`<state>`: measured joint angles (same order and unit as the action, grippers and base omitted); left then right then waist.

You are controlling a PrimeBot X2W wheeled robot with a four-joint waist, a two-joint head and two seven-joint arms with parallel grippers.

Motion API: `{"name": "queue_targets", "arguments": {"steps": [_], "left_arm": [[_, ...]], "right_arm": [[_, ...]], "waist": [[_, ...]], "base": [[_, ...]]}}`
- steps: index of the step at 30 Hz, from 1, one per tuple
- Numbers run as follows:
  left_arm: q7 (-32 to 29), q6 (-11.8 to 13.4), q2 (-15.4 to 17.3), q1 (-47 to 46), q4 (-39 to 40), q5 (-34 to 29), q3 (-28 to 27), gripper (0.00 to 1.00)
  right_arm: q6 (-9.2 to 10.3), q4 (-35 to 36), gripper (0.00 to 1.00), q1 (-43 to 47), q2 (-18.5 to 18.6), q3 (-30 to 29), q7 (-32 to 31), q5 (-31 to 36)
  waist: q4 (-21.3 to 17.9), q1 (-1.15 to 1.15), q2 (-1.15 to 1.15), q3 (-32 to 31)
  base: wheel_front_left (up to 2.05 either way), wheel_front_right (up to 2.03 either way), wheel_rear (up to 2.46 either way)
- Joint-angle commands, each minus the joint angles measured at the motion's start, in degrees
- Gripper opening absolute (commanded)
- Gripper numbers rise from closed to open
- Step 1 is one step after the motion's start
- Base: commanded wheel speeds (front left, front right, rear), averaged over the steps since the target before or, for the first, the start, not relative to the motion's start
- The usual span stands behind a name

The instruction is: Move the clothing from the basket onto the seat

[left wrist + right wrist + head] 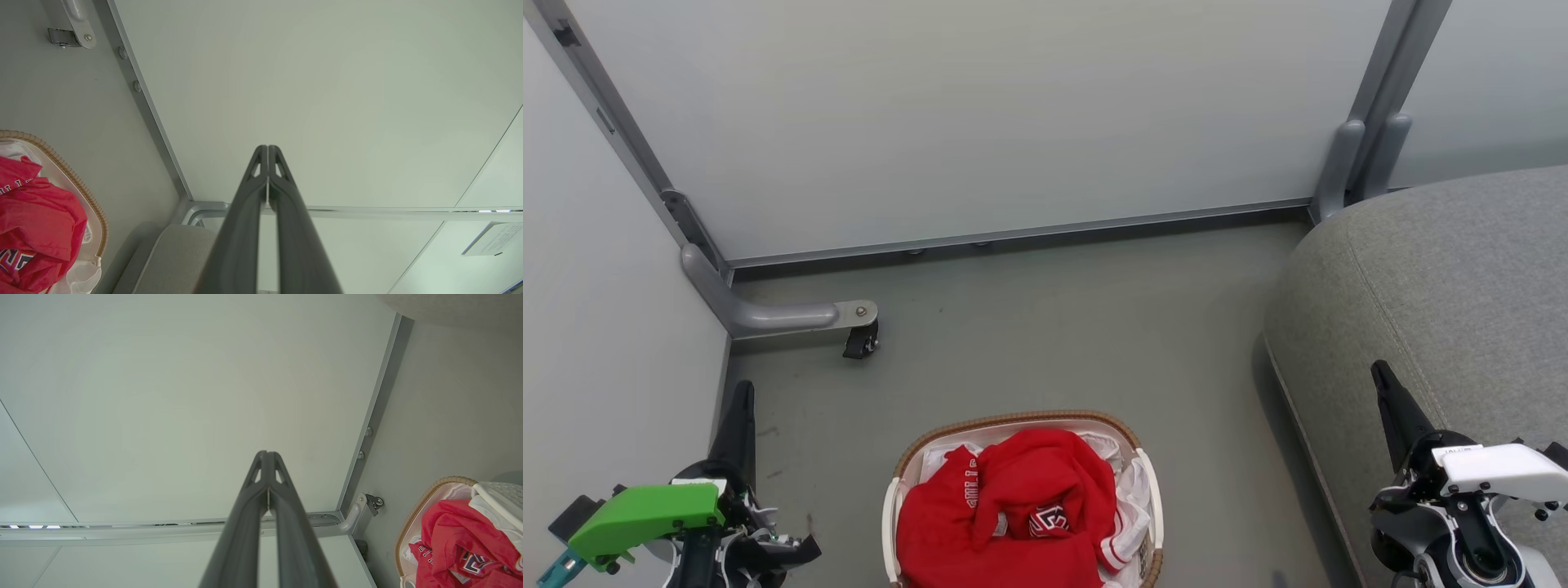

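My left pincer (742, 392) and right pincer (1380, 374) are both pressed together, empty. The clothing (1013, 506) lies heaped in the basket (1005, 420) between them. The seat (1462, 278) at my right shows no garment, so I judge the whole task is left. Both rest low, fingers (245, 228) pointing toward the wall (980, 122).
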<state>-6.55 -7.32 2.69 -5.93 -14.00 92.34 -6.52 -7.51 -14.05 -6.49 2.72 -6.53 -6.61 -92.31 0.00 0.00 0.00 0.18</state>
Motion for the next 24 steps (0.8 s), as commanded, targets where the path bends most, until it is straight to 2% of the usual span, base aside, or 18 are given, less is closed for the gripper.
{"name": "queue_targets", "arguments": {"steps": [1,24], "left_arm": [[-0.1,-0.4,0.4,-0.6,0.1,0.2,-0.1,0.0],[-0.1,-0.4,0.4,-0.6,0.1,0.2,-0.1,0.0]], "right_arm": [[0.04,0.2,0.0,0.7,0.3,-0.1,0.0,-0.2],[0.04,0.2,0.0,0.7,0.3,-0.1,0.0,-0.2]], "waist": [[0.0,0.0,0.0,0.0],[0.0,0.0,0.0,0.0]], "base": [[0.0,0.0,0.0],[0.0,0.0,0.0]]}}
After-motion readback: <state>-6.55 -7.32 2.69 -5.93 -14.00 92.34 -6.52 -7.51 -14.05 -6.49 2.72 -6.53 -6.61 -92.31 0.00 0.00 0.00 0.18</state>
